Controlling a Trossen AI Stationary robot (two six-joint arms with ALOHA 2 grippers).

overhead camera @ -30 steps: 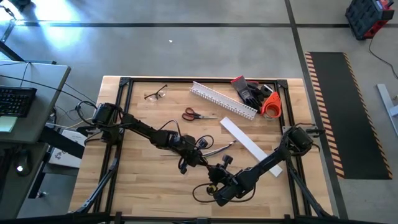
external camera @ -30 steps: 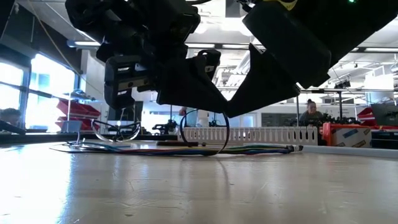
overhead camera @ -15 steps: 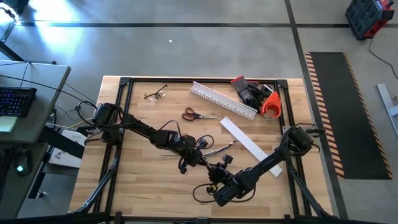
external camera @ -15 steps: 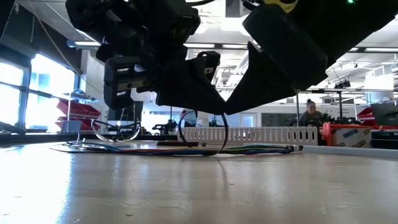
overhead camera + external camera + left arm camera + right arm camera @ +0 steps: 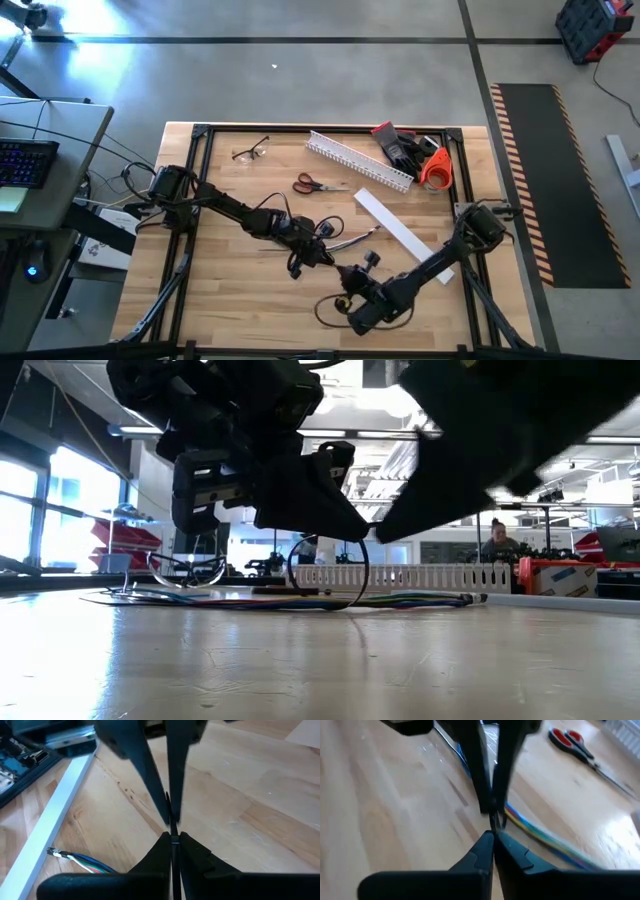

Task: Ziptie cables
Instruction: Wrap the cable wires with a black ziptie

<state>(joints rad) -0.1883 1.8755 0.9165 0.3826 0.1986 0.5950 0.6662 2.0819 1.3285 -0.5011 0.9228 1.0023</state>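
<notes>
Right gripper [image 5: 345,291] shifted; ziptie [image 5: 330,575] grip hidden by arms.

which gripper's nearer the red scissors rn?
Left. The left gripper sits mid-table, a short way in front of the scissors. The right gripper is farther toward the front edge, beyond the left one.

Ziptie [image 5: 329,573] looped around flat multicolour cables [image 5: 260,600] mid-table.

Workshop or lab: concrete floor [image 5: 300,80], striped hazard mat [image 5: 545,180], workbench [image 5: 300,660].
</notes>
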